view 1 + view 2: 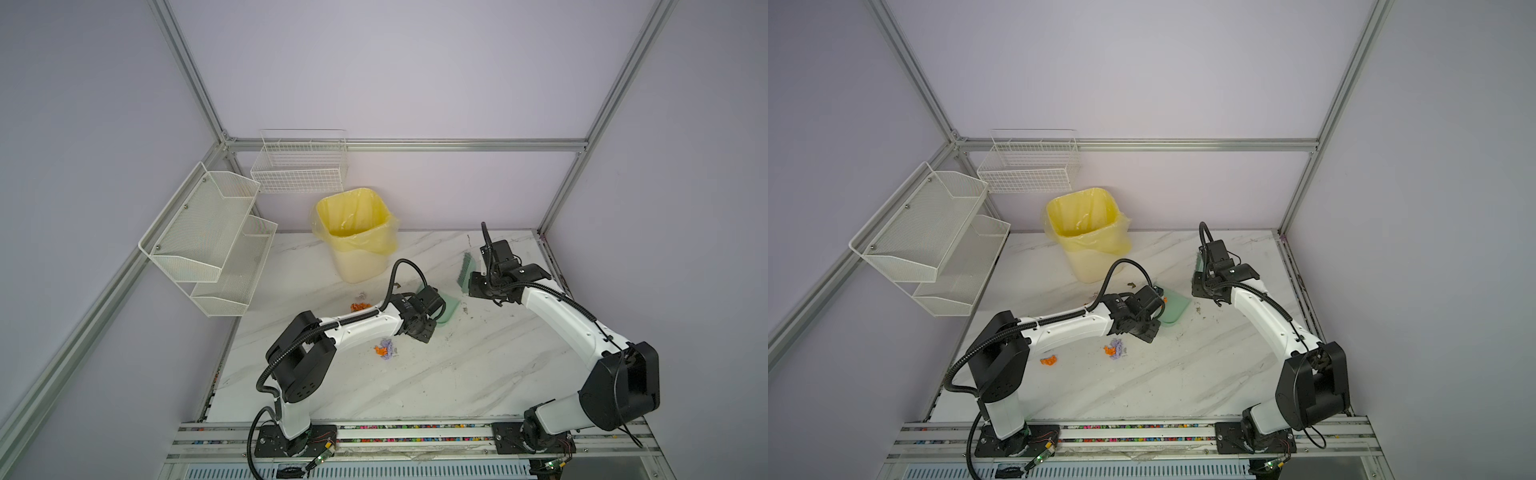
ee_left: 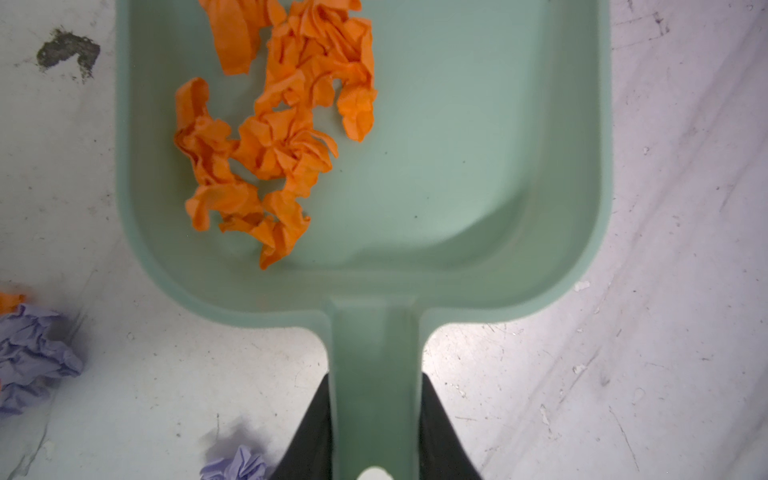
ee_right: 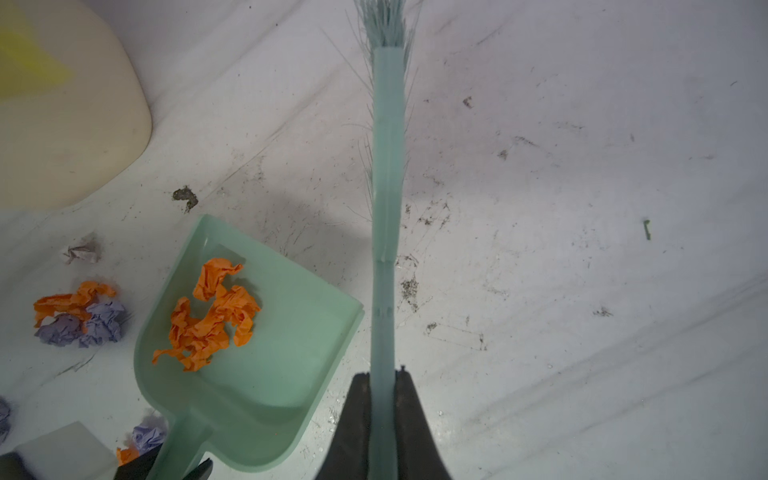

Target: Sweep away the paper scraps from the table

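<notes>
Where the marbled white table (image 1: pixel 457 374) lay nearer the arm bases than the mint-green dustpan (image 2: pixel 478 166), paper scraps (image 1: pixel 385 348) sat in loose clusters: an orange clump (image 1: pixel 1049 360) well to the near left of the dustpan, and a mixed orange-and-lavender heap just short of its handle. The left pincer (image 2: pixel 376 386) was clenched on that handle, one dark finger on each side. Inside the dustpan, towards one side wall, lay a tangle of orange scraps (image 2: pixel 282 137). Just beyond the dustpan's left side, more orange wads (image 1: pixel 360 307) and a pale one rested on the table. To the dustpan's right and apart from it, the right pincer (image 3: pixel 384 378) gripped the matching brush (image 3: pixel 386 166) by its handle, bristles pointing away. Farthest, behind the dustpan, stood a cream bin (image 1: pixel 357 257) with a yellow liner.
</notes>
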Robot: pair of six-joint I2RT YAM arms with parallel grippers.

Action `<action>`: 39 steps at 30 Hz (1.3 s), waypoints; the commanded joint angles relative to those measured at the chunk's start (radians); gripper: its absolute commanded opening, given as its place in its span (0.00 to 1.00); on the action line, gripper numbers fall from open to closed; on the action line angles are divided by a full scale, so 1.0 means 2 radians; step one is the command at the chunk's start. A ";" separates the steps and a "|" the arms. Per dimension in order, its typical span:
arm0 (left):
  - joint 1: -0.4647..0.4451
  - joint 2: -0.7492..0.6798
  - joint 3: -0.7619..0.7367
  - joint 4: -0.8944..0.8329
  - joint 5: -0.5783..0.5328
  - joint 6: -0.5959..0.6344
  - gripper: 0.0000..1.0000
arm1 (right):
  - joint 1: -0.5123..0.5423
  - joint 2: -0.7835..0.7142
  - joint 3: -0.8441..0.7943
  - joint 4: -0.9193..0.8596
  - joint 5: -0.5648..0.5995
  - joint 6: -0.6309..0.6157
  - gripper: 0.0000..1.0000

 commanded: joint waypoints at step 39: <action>0.087 -0.123 0.141 0.004 0.133 -0.045 0.11 | -0.006 -0.112 -0.113 0.106 -0.087 0.057 0.00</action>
